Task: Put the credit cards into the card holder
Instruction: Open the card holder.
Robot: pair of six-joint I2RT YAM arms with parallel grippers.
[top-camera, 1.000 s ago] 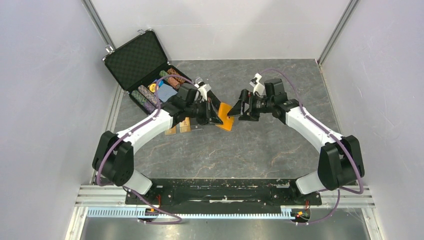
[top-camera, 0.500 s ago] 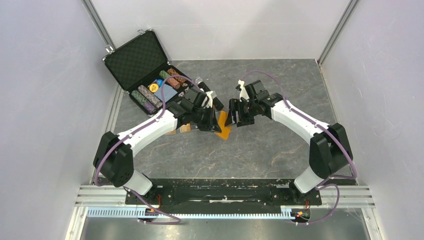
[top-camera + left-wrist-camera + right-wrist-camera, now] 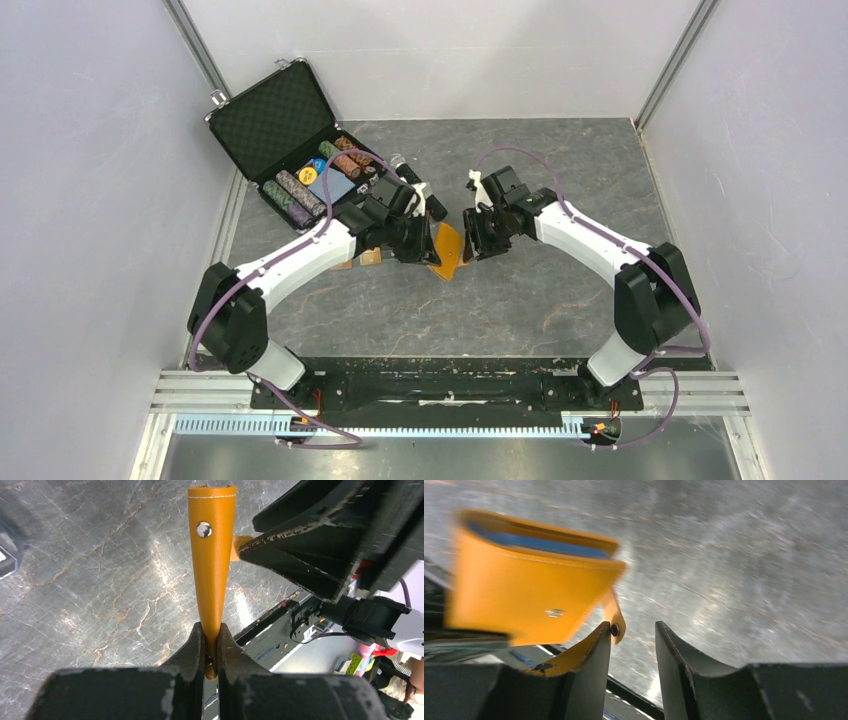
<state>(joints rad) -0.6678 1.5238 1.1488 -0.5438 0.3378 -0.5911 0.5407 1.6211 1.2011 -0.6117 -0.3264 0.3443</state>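
The card holder (image 3: 447,252), an orange fold-over wallet with blue lining, hangs above the table between both arms. My left gripper (image 3: 425,243) is shut on its lower edge (image 3: 210,630), and the wallet (image 3: 212,555) stands up from the jaws with its round snap showing. My right gripper (image 3: 470,238) is at the wallet's right side, jaws apart (image 3: 633,627). The wallet's snap tab (image 3: 616,620) sits at the tip of one finger, not pinched. The wallet body (image 3: 524,600) is blurred. Gold-tan credit cards (image 3: 360,258) lie on the table, partly hidden under my left arm.
An open black foam-lined case (image 3: 290,140) with poker chips stands at the back left. Grey walls close in both sides and the back. The arms' base rail (image 3: 450,385) runs along the near edge.
The right gripper moved down beside the wallet and its jaws narrowed from wide to a smaller gap. The left gripper, still holding the wallet, shifted slightly down.
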